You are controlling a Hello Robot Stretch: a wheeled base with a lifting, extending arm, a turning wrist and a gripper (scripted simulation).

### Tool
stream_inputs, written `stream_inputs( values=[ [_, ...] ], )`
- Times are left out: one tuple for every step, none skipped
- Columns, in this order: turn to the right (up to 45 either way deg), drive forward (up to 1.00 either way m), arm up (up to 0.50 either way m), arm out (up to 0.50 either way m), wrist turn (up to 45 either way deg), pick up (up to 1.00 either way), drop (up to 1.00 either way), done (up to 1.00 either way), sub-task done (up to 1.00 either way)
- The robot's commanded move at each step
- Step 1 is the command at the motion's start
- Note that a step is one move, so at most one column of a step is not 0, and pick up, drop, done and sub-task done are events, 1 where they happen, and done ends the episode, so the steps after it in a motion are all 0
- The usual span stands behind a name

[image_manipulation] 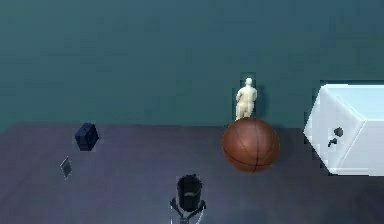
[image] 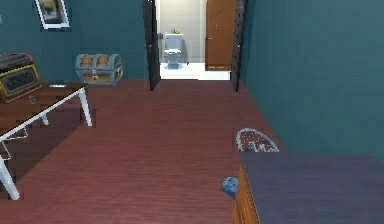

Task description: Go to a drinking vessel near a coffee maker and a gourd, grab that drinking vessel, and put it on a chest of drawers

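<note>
Nearly done, I judged: a dark cup-like vessel [image_manipulation: 190,187] showed bottom centre against the chest of drawers [image_manipulation: 120,195] top (basketball [image_manipulation: 250,145] upper right of it). The claw [image_manipulation: 188,208] sat just below; its grip couldn't be told, so release seemingly remained.

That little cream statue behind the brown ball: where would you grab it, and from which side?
Probably by its upper body, coming down from above. The statue stands upright and slim, and the ball sits right in front of it, hiding its feet, so a low approach from the front looks blocked.
</note>
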Motion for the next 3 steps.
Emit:
stream_inputs(
  values=[
    [0.0, 0.0, 0.1, 0.0, 0.0, 0.0, 0.0, 0.0, 0.0],
    [0.0, 0.0, 0.0, -0.08, 0.0, 0.0, 0.0, 0.0, 0.0],
    [0.0, 0.0, 0.0, 0.0, 0.0, 0.0, 0.0, 1.0, 0.0]
  ],
)
